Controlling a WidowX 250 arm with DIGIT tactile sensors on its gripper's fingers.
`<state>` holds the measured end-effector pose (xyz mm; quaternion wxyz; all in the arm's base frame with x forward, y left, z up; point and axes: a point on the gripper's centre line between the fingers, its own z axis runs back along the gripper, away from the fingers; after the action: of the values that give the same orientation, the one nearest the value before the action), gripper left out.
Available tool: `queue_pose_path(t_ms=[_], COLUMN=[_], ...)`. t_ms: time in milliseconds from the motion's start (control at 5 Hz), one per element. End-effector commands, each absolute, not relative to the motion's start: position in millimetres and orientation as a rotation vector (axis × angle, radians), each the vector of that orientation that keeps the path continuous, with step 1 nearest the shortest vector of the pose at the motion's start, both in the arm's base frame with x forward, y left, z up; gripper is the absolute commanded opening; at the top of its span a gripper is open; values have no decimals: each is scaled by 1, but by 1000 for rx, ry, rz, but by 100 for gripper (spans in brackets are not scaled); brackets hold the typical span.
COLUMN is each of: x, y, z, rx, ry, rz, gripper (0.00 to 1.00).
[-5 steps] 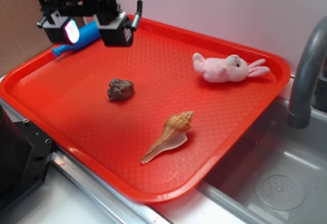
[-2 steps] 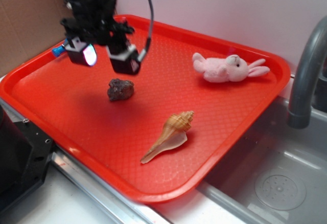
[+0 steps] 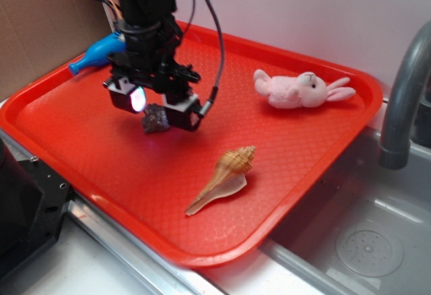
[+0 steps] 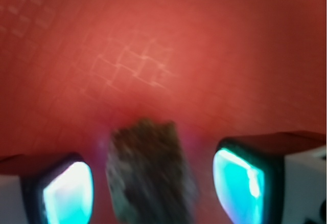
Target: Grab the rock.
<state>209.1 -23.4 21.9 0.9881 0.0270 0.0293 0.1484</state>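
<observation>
The gripper [image 3: 156,106] stands spread wide, one finger [image 4: 66,191] on each side of the rock [image 4: 148,175] with gaps showing, holding nothing, low over the left middle of the red tray [image 3: 283,174], with bare tray around, the shell [image 3: 222,179] nearer, the bunny [image 3: 300,89] well apart, beside a grey sink [image 3: 370,241].

- The arm reaches down from the top left of the exterior view, with the wrist pointing nearly straight down.
- The gripper [image 3: 159,110] is low, just above the surface.
- Its jaws stand apart, and there is a clear gap between the two fingers [image 4: 240,180].
- The finger pads glow bright cyan-white in the wrist view.
</observation>
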Motion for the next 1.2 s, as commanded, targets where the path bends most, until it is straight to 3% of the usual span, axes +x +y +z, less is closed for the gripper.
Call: queue_pose_path(t_ms=[0,200,400,600,800,1000], x=[219,208,194,178,169,174], y=[-17,-7,2,17,38,56], z=[27,62,112,161,203,206], rx=[58,47,53,-17,-2,27], ry=[40,24,-39,-55,-67,-68], rz=[273,184,118,129,183,208], gripper=[0,0,0,0,0,0])
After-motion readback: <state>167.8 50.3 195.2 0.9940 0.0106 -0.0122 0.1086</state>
